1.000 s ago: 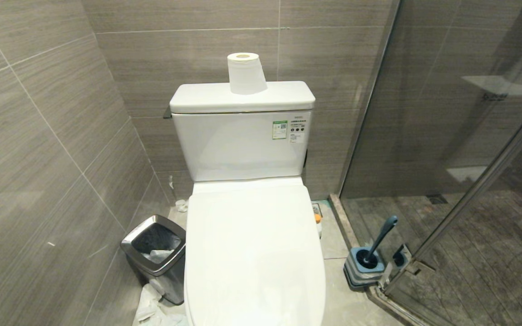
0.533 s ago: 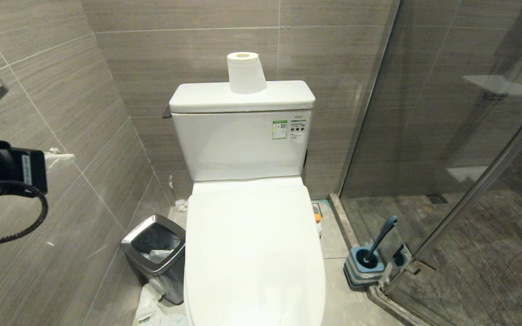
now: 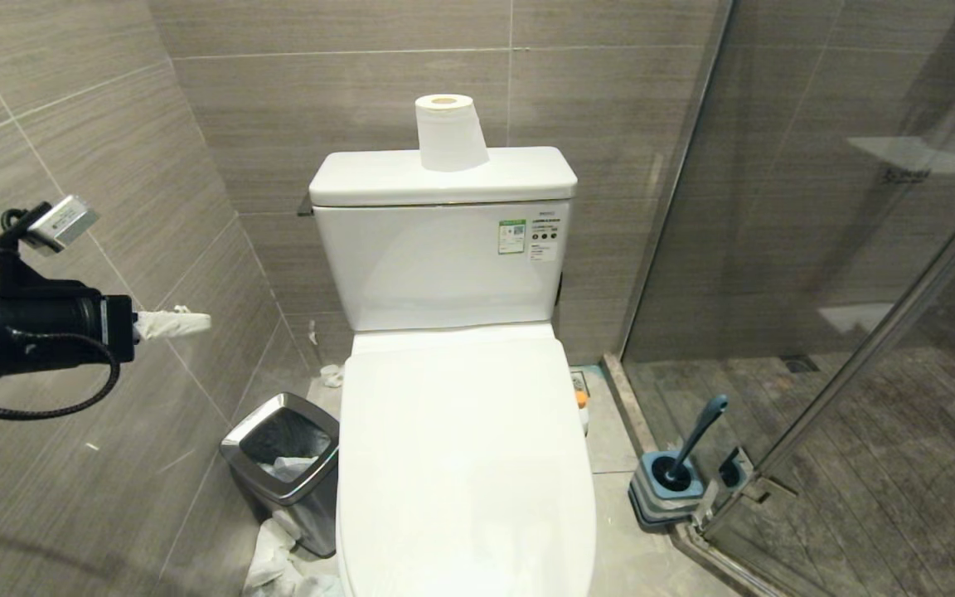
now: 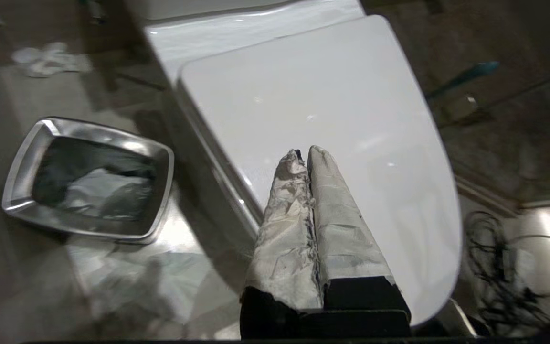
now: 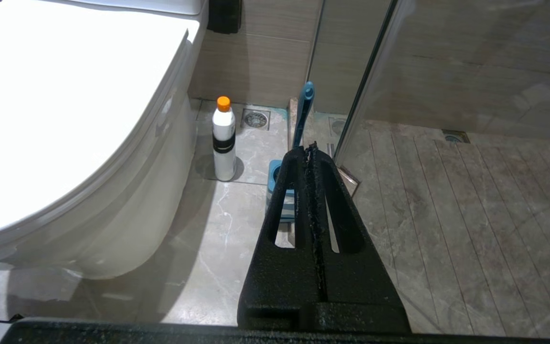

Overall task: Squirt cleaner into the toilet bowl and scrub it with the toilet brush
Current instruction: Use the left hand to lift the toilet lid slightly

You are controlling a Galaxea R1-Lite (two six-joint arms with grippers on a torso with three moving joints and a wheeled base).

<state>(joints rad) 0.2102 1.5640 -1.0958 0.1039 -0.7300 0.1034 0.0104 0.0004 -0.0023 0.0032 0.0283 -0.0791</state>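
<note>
Now left gripper [image 3: 196,321] newly in view beside toilet bowl [image 3: 465,464], closed, empty, right gripper [image 5: 311,148] closed, lid down.

Toilet bowl [image 3: 465,464] interior hidden under closed lid (front edge cut off below). Toilet brush [image 3: 697,439] head concealed inside holder [image 3: 664,497]. Label [image 3: 527,239] text illegible.

Pale tiled floor [image 3: 610,497] — toilet bowl [image 3: 465,464], bin [image 3: 287,468], brush holder [image 3: 664,493], bottle [image 5: 224,138].

Steel-rimmed bin [image 3: 285,469], paper roll [image 3: 449,133]
</note>
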